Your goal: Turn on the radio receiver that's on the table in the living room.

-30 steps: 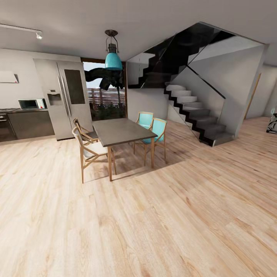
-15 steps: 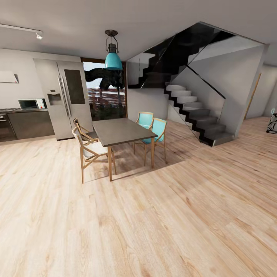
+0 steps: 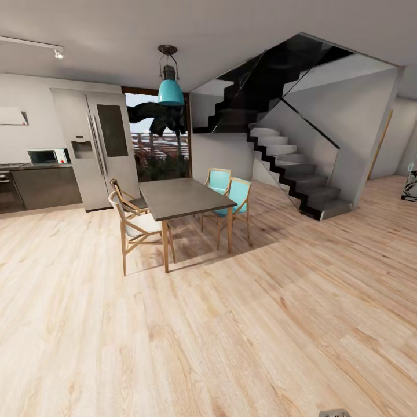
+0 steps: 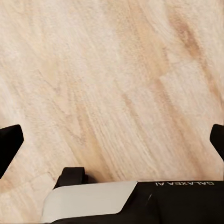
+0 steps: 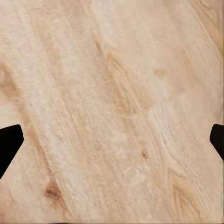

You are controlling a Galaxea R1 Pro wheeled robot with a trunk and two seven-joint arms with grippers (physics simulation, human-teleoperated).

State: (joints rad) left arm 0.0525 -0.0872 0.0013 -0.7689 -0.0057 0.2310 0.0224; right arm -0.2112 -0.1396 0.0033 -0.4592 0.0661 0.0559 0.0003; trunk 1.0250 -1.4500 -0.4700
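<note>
a kitchen-dining area with light wood floor (image 3: 231,347): in the head view a dark-topped dining table (image 3: 182,198) stands with chairs before a staircase (image 3: 289,168) and fridge (image 3: 95,147). in the left wrist view the left gripper (image 4: 112,142) points down at the floor, fingers spread wide, empty. in the right wrist view the right gripper (image 5: 112,140) does likewise, wide apart, holding nothing.

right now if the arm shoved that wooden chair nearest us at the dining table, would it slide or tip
Probably slide: the wooden chair stands on thin splayed legs on smooth wood floor. Its open frame looks light, so a low push should move it easily. A push high on the backrest might tip it instead, toward the dining table.
</note>
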